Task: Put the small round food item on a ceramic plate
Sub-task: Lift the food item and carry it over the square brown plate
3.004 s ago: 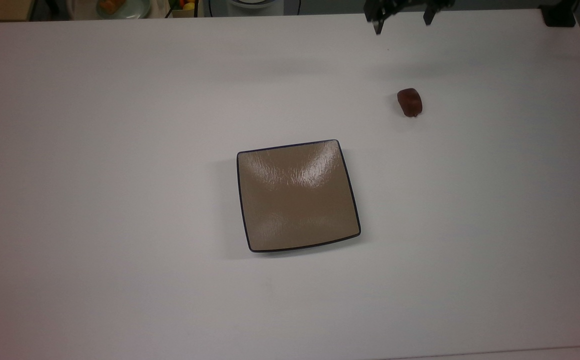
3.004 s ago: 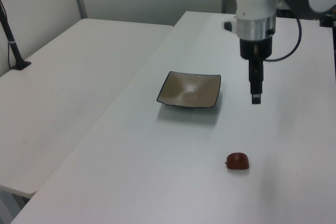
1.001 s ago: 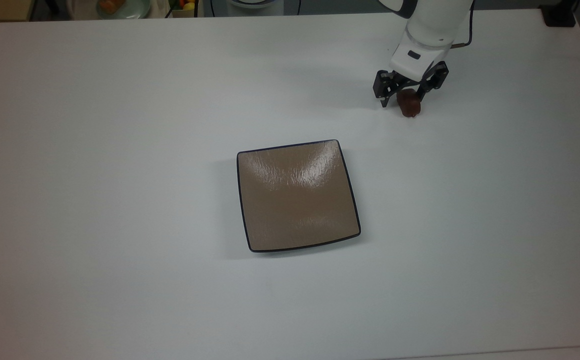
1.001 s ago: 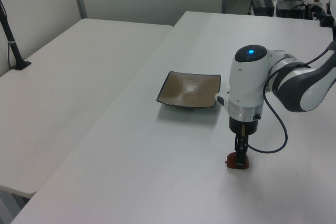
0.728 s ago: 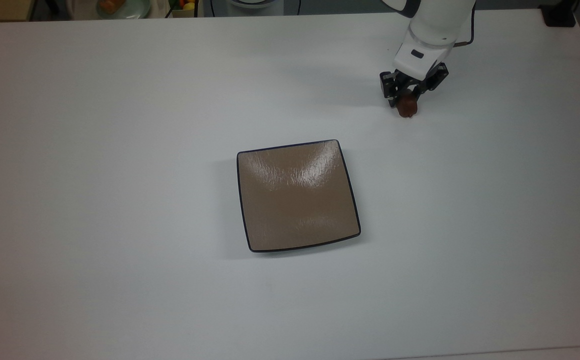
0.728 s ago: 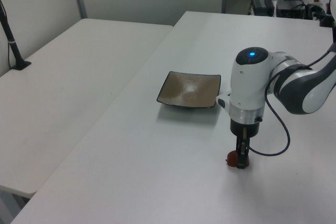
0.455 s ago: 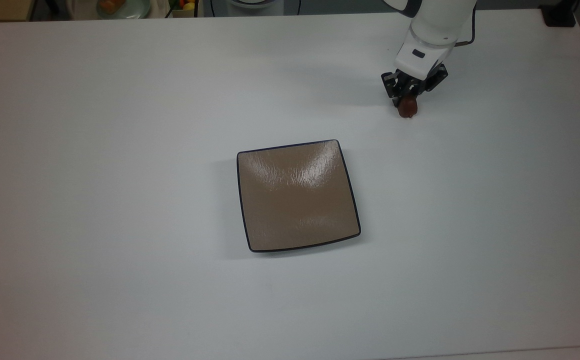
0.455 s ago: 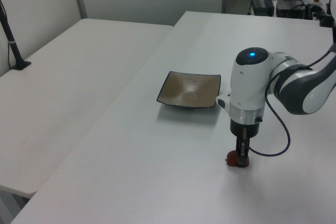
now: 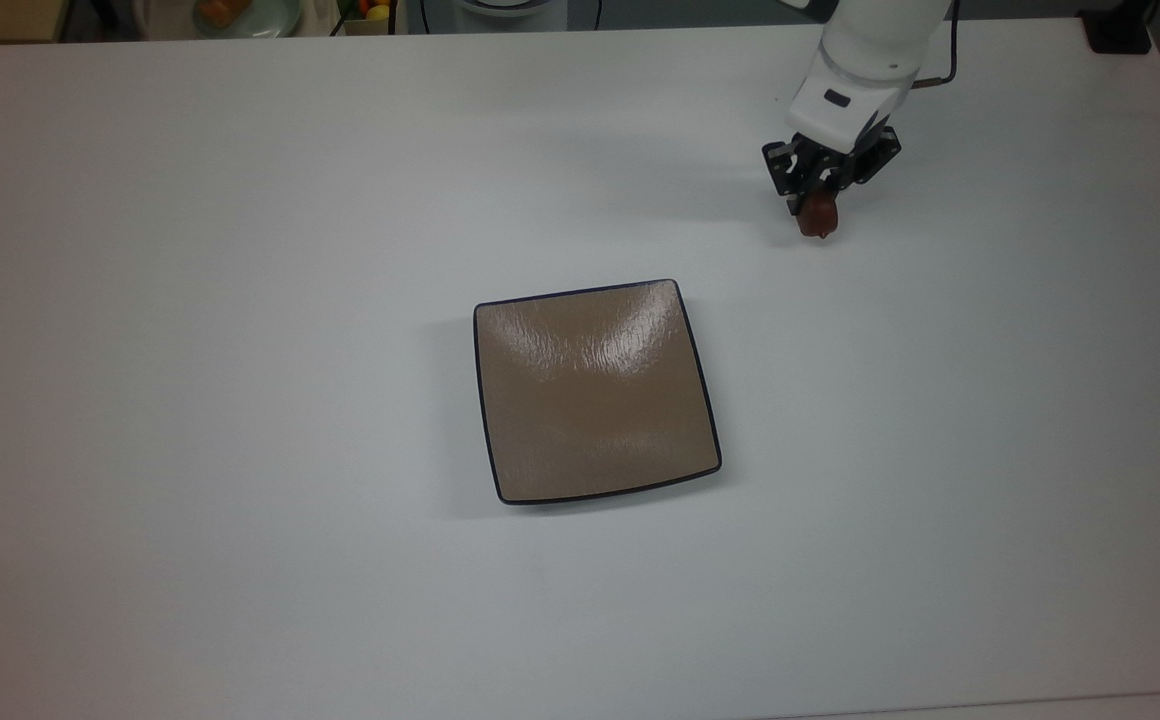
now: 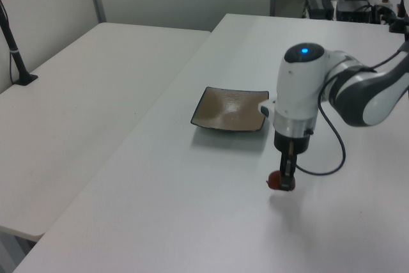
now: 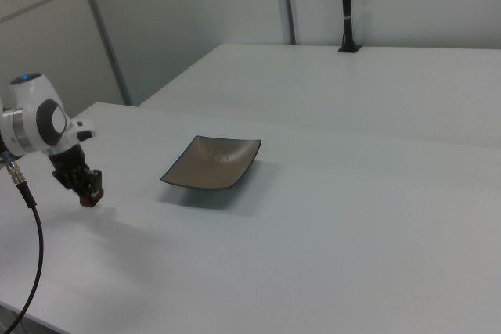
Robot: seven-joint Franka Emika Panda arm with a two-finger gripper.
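Note:
The small round food item (image 9: 819, 220), a dark reddish-brown glossy lump, is pinched between the black fingers of my gripper (image 9: 818, 203) near the top view's upper right. In the left view the gripper (image 10: 287, 181) holds the item (image 10: 275, 181) a little above the white table, with a shadow beneath it. The right view has the gripper (image 11: 90, 192) and item (image 11: 86, 201) at the far left. The square tan-brown ceramic plate (image 9: 595, 390) lies bare at the table's middle, apart from the gripper, as the left view (image 10: 230, 110) and right view (image 11: 213, 162) also show.
A pale round dish with orange food (image 9: 240, 14) sits beyond the table's far edge at the top view's upper left. A black mount (image 9: 1118, 32) stands at the upper right corner. A second white table (image 10: 83, 87) adjoins on the left view's left.
The gripper came down over the food item, its fingers closed on it, and it has since risen slightly with the item, shifting toward the plate in the left view.

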